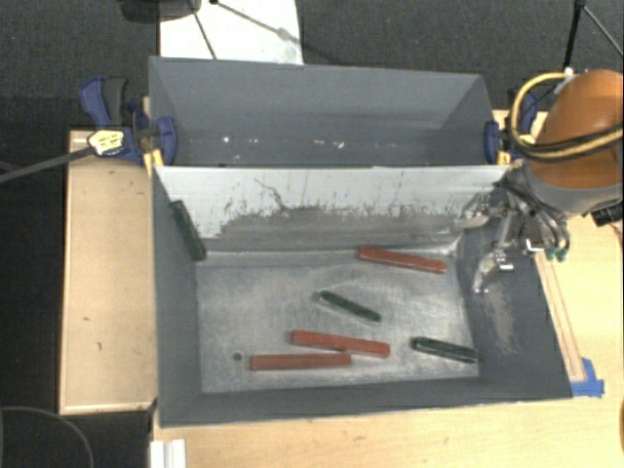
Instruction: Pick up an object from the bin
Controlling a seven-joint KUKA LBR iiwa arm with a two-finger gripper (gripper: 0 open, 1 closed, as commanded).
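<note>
Okay, starting at the near edge of the bin [322,105]. The front red stick [300,362] lies flat on the floor with its long axis almost straight left to right. Just behind it, the second red stick [339,343] runs the same way, its right end dipping a touch toward me. Off to the right, well apart from those two, the right green stick [444,349] also lies roughly left to right.

Moving back, the middle green stick [349,306] sits alone and slants, its left end farther and its right end nearer.

Farther again is the back red stick [402,259], close under the rear slope. Its long axis runs left to right and its right end points toward the arm's side. The gripper [487,273] hangs over the right-hand slope, near that right end but apart from it. This stick is its nearest neighbour, so I judge it the likeliest candidate. I cannot tell from here whether the gripper is wide or narrow.

Farthest left, the left green stick [187,230] rests up on the left slope, pointing near to far.

As for progress, every stick I can see lies down in the bin, so I judge the pick not yet made. The approach, the grasp and the lift are all left to do.
</note>
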